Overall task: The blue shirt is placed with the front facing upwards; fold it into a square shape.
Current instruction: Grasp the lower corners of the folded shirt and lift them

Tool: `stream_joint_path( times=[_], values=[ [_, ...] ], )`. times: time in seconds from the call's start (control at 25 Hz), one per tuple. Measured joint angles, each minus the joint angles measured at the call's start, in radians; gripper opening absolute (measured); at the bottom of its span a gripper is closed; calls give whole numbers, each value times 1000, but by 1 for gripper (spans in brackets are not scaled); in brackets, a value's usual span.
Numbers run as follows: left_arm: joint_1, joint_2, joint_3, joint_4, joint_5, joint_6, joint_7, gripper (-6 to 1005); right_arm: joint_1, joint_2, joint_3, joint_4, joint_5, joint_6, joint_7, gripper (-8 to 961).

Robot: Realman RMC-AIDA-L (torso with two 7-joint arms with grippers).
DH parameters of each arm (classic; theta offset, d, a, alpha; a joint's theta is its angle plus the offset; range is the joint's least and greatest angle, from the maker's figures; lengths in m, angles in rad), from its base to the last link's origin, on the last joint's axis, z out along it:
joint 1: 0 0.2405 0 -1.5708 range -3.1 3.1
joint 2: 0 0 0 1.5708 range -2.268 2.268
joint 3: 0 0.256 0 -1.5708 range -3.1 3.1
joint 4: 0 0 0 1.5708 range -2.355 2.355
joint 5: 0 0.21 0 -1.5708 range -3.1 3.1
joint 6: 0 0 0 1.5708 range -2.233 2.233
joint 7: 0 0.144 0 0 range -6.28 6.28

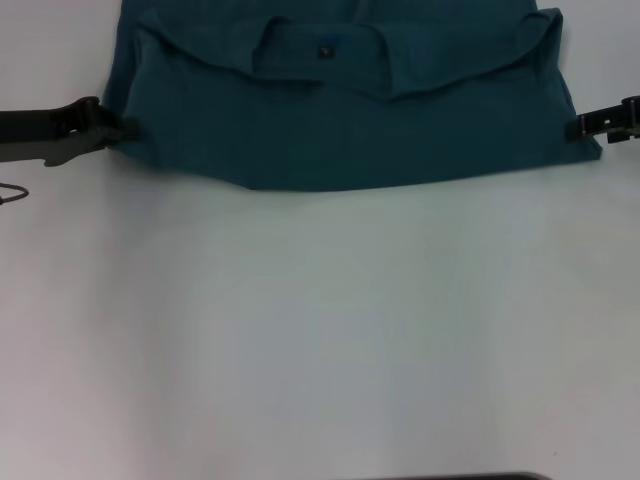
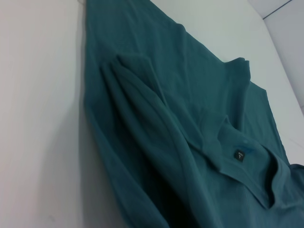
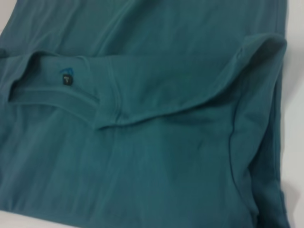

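The blue shirt lies at the far end of the white surface, folded over on itself, its near folded edge curving toward me. The ribbed collar faces up along the shirt's far part, the small dark collar tag in its middle, and the folded-over layers make loose ridges on either side of the collar. My left gripper is at the shirt's left edge, fingers touching the cloth; whether they pinch it I cannot tell. My right gripper sits at the shirt's right edge, near its lower corner, and its fingers' state I cannot tell either.
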State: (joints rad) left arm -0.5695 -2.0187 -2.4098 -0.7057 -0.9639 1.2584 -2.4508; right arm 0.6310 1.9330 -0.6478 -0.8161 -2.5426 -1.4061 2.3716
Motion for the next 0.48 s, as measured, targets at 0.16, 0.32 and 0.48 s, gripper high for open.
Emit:
stream_joint_path(
  times=[0.16,0.32,0.48],
  values=[
    [3,-1,-2,0,1,1,2,4,0,15,-28,0,-4,50,-1,839],
    [4,-4,-2,0,3,1,3,4,2,25,-78,5,-7,98,5,839],
    [8,-7,-2,0,6,4,3,4,9,39,-90,17,-27,127,8,839]
  ],
)
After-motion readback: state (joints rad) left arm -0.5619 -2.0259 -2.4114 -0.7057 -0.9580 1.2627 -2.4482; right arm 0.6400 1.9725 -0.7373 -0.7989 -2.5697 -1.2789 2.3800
